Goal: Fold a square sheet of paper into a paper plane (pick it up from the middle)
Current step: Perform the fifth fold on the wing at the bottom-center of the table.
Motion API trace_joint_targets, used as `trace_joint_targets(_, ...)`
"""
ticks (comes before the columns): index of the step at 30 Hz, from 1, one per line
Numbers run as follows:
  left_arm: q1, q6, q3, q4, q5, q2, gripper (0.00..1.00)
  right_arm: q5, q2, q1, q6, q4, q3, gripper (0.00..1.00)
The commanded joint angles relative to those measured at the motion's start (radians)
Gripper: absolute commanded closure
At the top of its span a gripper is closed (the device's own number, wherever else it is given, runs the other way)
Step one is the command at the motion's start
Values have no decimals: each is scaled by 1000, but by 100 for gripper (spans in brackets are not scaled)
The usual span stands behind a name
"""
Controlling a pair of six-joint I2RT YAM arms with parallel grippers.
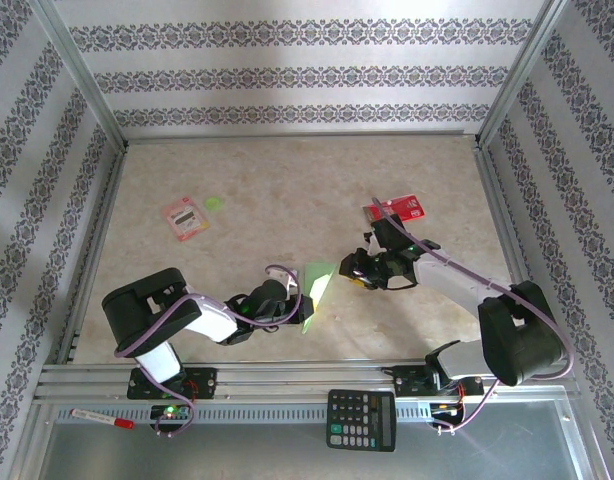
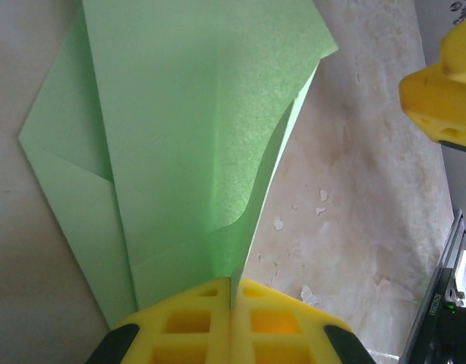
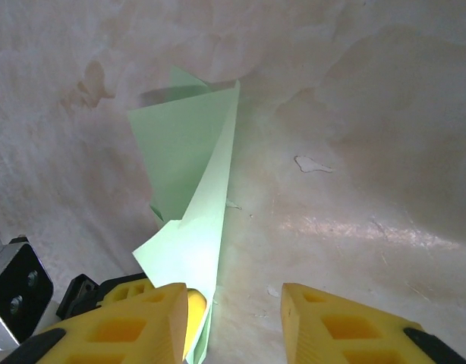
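Note:
The square sheet of paper is light green and folded into a narrow creased shape with overlapping flaps. It stands on edge over the table near the middle front. My left gripper is shut on its lower folded edge; in the left wrist view the yellow fingertips press together on the crease, and the paper fans upward from them. My right gripper hovers just right of the sheet and is open. In the right wrist view the paper leans beside the left yellow finger, with nothing between the two fingers of the gripper.
A red-and-white packet and a tiny green disc lie at the back left. Another red packet lies behind the right arm. A calculator and a red pen rest on the front rail. Patterned walls enclose the table.

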Motion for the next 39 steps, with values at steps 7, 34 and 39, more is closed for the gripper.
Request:
trace_joint_targets(7, 11, 10, -13, 85, -14, -65, 100, 33, 11, -10, -33, -25, 28, 62)
trace_joint_targets(34, 17, -188, -131, 467, -56, 158, 100, 35, 19, 12, -31, -16, 40, 62)
trace_joint_targets(39, 17, -209, -131, 418, -62, 152, 100, 28, 48, 59, -28, 25, 51, 64)
